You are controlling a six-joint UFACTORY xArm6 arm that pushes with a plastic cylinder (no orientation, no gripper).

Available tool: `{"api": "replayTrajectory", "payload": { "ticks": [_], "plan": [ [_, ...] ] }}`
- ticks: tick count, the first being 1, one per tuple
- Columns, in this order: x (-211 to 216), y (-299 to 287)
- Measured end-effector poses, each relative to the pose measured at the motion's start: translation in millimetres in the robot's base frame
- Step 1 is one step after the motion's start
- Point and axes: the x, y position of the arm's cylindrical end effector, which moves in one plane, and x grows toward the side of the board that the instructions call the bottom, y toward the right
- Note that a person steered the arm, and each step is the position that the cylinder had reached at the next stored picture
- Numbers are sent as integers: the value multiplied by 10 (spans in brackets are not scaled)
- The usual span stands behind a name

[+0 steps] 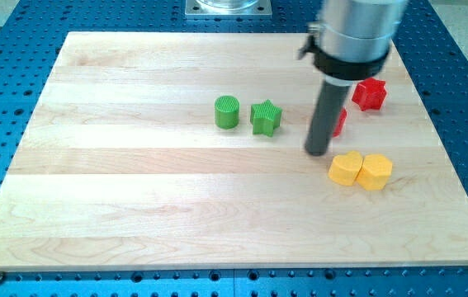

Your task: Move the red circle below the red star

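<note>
In the camera view, my tip (318, 153) is resting on the wooden board (134, 206), right of centre, at the lower end of a straight dark rod hanging from a grey cylinder at the view's top. It is a bare rod with no jaws, so it is neither spreading nor pinching anything. The red circle (340, 121) is sitting just to the view's right of the rod and mostly hiding behind it; whether it is touching the rod I cannot tell. The red star (371, 94) is lying up and to the right of the red circle, near it. Below and to the right of my tip, two yellow blocks are sitting side by side and touching: the left yellow block (346, 168) and the right yellow block (375, 172). To the left, the green star (265, 117) and the green circle (227, 111) are standing close together.
</note>
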Motion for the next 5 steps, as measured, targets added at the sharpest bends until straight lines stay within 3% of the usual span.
{"api": "replayTrajectory", "payload": {
  "ticks": [1, 3, 5],
  "plan": [
    [-75, -262],
    [-496, 168],
    [-453, 591]
  ]
}}
